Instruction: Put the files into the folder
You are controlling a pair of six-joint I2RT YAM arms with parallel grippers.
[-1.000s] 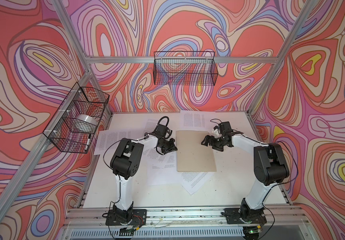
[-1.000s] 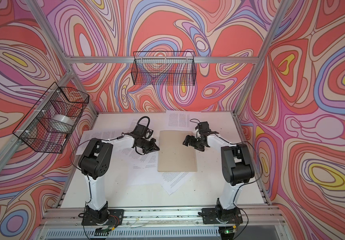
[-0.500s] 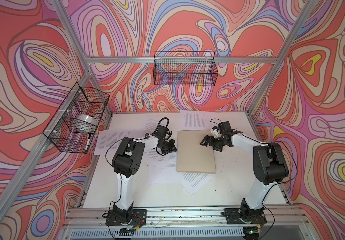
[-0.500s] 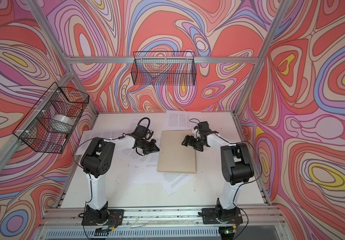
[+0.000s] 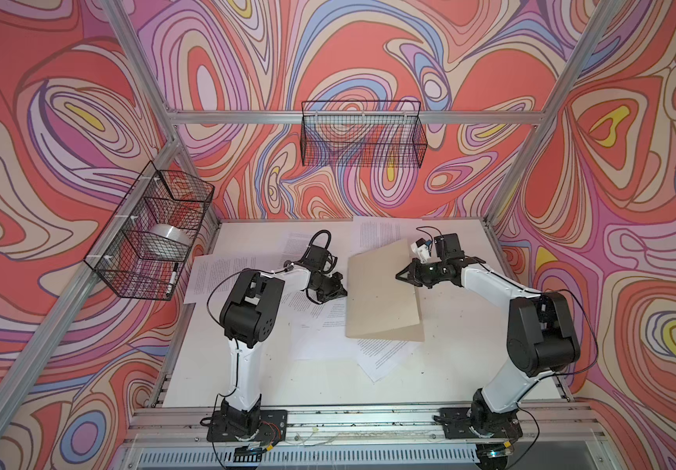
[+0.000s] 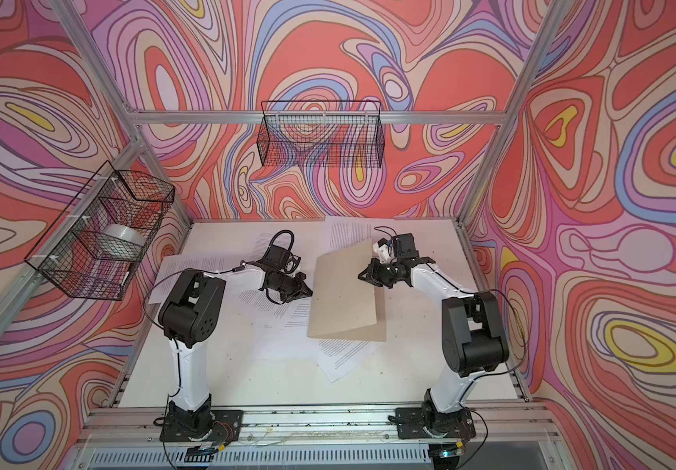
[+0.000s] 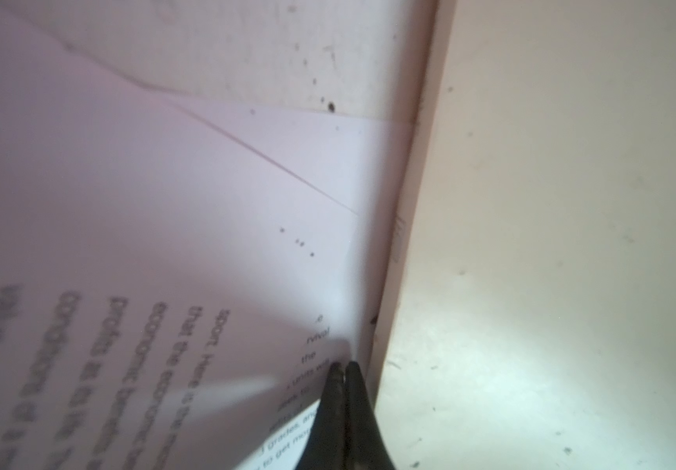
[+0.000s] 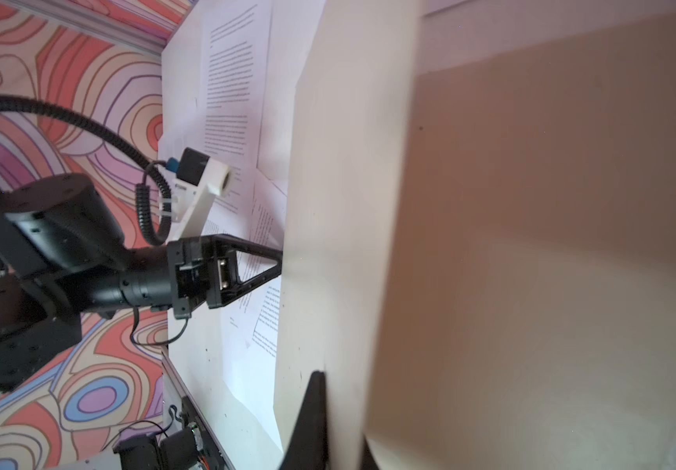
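Folder: the tan folder lies mid-table, spine to the left, top cover tilted up along its right edge.
Right arm: the right gripper pinches the cover's raised right edge.
Left arm: the left gripper has its fingers pressed together, tips down on paper just beside the spine.
Files: the files lie loose, some poking from under the folder's near edge, others to its left and far side.

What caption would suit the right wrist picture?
The right gripper pinches the raised cover of the folder; across it, the shut left gripper sits at the spine among printed files.
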